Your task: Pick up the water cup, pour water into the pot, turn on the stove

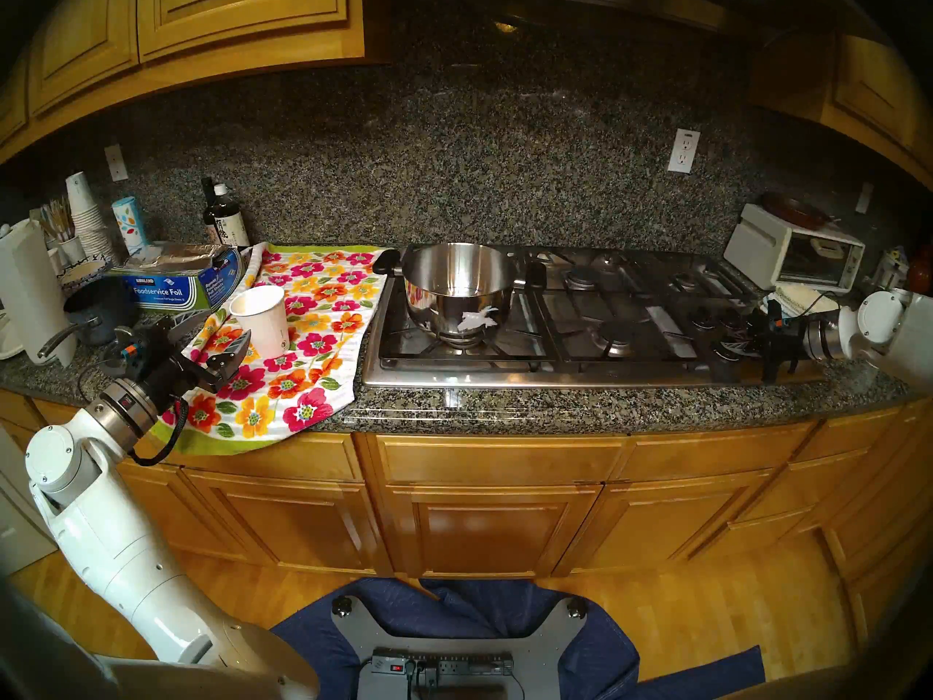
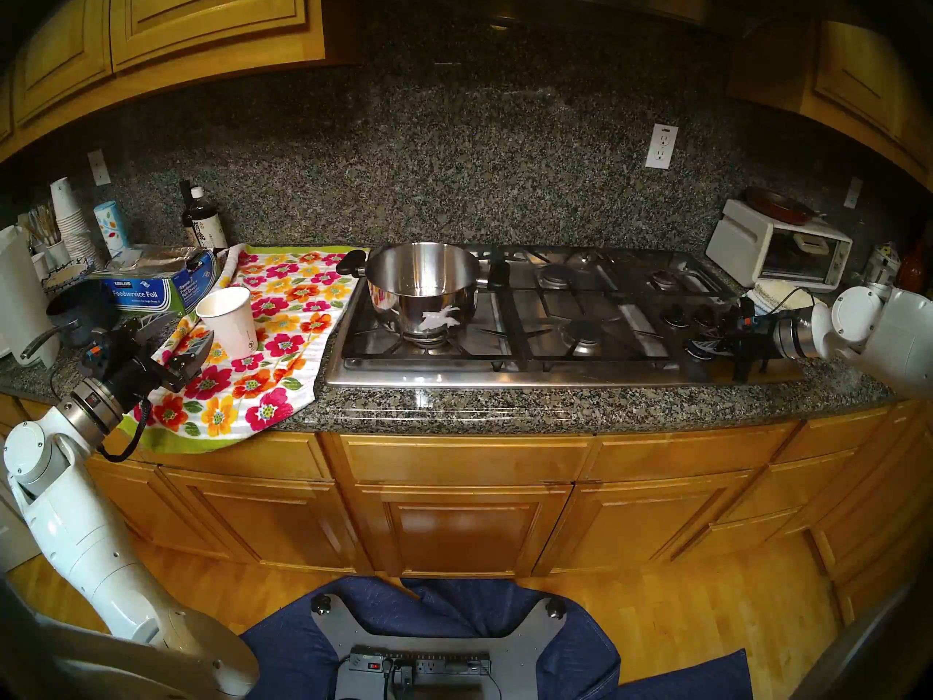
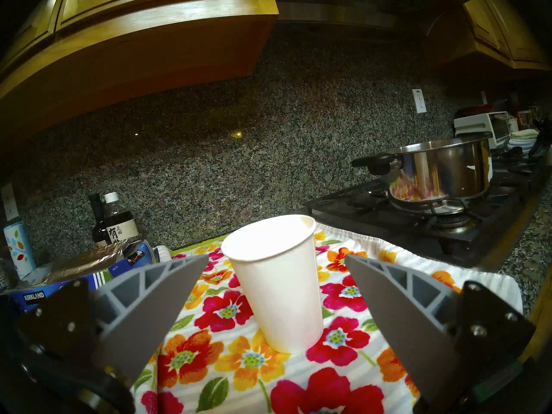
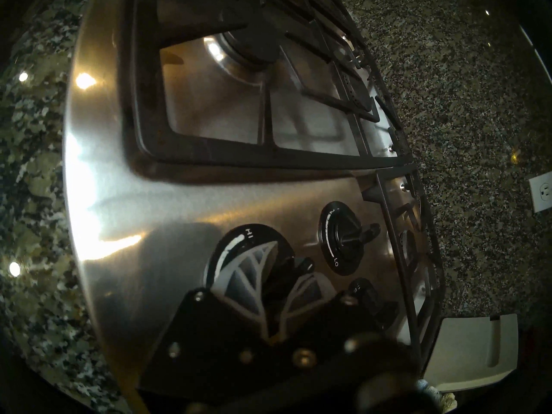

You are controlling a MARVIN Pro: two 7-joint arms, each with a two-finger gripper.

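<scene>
Cup (image 3: 276,282) upright between open jaws, untouched

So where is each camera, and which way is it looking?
Head pair: up high, looking down at the stove, with both arms at the sides.
Left wrist: low, facing the water cup between the open left gripper fingers.
Right wrist: tilted over the knob that the right gripper pinches.
Head and left wrist both show the pot.

White arms (image 1: 126,557), steel wrists, grey ribbed pincers (image 3: 276,288).
</scene>
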